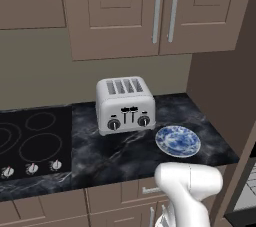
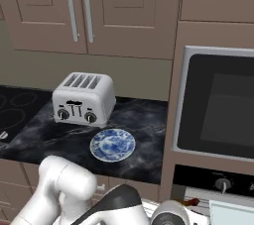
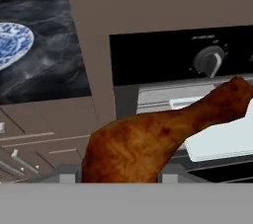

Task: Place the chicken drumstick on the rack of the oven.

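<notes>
The drumstick (image 3: 148, 141) lies across the bottom of the hand view, fat end low against the claw (image 3: 118, 176), narrow end up toward the oven knob (image 3: 210, 60). The fingertips show on either side of the meat, spread wide around its fat end, but whether the claw pinches it cannot be told. The right base view catches just a small orange-brown tip (image 2: 191, 201) low beside the arm, under the oven panel. Below the knob in the hand view are pale strips, too unclear to name as the rack.

One toaster (image 1: 125, 104) with four slots and one blue patterned plate (image 1: 178, 140) stand on the dark marble surface (image 1: 120, 156), near each other. The left base view alone shows the stovetop (image 1: 35, 143) with three knobs; the right base view alone shows the dark oven window (image 2: 218, 105).
</notes>
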Robot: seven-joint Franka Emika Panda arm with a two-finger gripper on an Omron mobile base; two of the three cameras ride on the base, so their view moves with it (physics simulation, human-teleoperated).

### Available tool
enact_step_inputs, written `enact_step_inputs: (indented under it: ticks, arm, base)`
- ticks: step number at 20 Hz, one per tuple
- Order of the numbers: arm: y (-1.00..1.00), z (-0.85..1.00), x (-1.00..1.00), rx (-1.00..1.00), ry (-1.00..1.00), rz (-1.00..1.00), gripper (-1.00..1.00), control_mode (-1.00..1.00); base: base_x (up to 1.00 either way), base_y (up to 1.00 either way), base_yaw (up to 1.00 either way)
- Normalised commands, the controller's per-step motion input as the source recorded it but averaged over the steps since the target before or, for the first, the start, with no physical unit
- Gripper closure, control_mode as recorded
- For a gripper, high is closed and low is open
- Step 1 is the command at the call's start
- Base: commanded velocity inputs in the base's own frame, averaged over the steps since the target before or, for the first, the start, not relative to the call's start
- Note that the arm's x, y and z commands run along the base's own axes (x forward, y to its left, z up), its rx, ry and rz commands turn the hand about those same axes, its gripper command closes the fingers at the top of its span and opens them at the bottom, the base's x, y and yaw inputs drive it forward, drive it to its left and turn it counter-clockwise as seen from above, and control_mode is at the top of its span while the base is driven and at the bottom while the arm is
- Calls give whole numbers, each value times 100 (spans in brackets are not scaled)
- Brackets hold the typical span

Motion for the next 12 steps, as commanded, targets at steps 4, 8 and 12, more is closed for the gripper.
enact_step_inputs:
  ticks: [4,8,12]
  arm:
    - [-47,-6,-5,-2,2,-1,100,-100]
    - [-93,-27,4,18,4,5,100,-100]
    - [-96,-37,7,24,5,11,100,-100]
  base:
    - [0,0,0]
    - [0,0,0]
    - [0,0,0]
